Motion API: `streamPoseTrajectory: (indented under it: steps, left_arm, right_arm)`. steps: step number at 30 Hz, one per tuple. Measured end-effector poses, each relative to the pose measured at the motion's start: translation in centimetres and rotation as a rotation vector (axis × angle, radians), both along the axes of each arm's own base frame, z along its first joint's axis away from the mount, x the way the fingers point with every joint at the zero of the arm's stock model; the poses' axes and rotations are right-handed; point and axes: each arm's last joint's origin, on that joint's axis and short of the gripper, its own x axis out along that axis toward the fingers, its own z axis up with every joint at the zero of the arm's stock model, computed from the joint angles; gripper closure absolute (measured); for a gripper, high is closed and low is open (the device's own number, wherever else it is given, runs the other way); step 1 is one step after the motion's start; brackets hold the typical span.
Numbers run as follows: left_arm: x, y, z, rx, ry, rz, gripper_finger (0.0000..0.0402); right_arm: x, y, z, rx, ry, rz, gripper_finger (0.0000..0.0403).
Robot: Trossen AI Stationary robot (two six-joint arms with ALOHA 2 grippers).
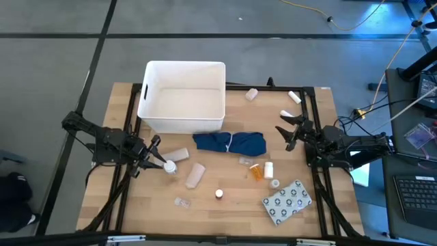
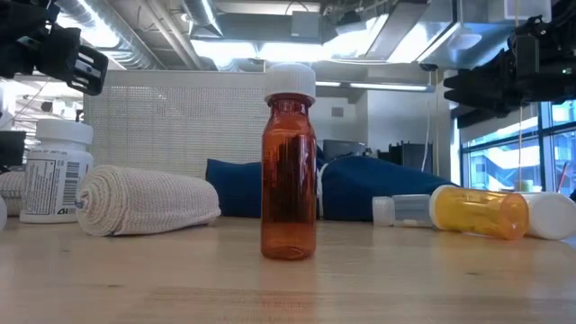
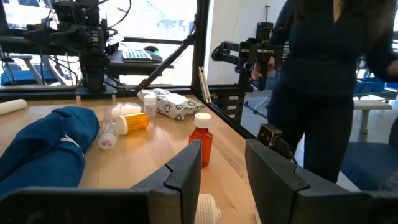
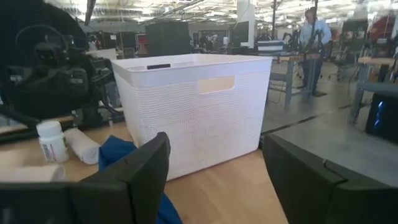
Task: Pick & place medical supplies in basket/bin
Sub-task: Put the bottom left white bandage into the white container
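Note:
The white tub (image 1: 183, 96) (image 4: 193, 106) stands at the table's far left. My left gripper (image 1: 158, 154) (image 3: 224, 171) hovers open above a white pill bottle (image 1: 169, 167) (image 2: 54, 171) and a gauze roll (image 1: 179, 155), touching neither. A second gauze roll (image 1: 195, 175) (image 2: 144, 200) lies nearby. An amber bottle (image 1: 219, 194) (image 2: 289, 171) stands upright. The orange pill bottle (image 1: 255, 171) (image 3: 134, 121) and white vials (image 1: 268, 169) lie on their sides. The blister pack (image 1: 287, 202) lies flat. My right gripper (image 1: 290, 131) (image 4: 217, 180) is open, raised right of the blue cloth (image 1: 230, 143).
A small clear vial (image 1: 181, 201) lies near the front edge. More vials (image 1: 252, 93) (image 1: 294, 96) (image 1: 287, 113) lie along the far right. A person (image 3: 323, 74) stands beyond the table's near side. A black frame (image 1: 321, 157) borders the table.

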Motion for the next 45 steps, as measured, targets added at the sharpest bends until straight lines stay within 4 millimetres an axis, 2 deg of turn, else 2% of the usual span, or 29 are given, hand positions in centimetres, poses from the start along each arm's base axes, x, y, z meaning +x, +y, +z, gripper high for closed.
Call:
streamPoseTrajectory:
  steps: [13, 20, 28, 38, 45]
  left_arm:
    - [-0.01, -0.01, -0.02, 0.001, 0.002, -0.003, 0.0284]
    - [-0.16, -0.31, 0.02, 0.0, -0.002, -0.121, 0.0284]
    - [-0.11, -0.23, -0.01, 0.173, -0.081, -0.088, 0.0284]
    - [-0.32, -0.56, 0.16, 0.254, -0.161, -0.222, 0.0284]
    - [-0.31, -0.55, 0.15, 0.165, -0.11, -0.218, 0.0284]
  right_arm:
    - [0.0, 0.0, -0.01, 0.038, -0.019, 0.003, 0.0146]
    - [-0.04, -0.1, -0.01, 0.042, -0.02, -0.028, 0.0146]
    - [-0.04, -0.1, -0.02, 0.041, -0.02, -0.028, 0.0146]
    - [-0.04, -0.1, -0.01, 0.041, -0.02, -0.028, 0.0146]
    - [-0.04, -0.1, 0.0, 0.043, -0.021, -0.027, 0.0146]
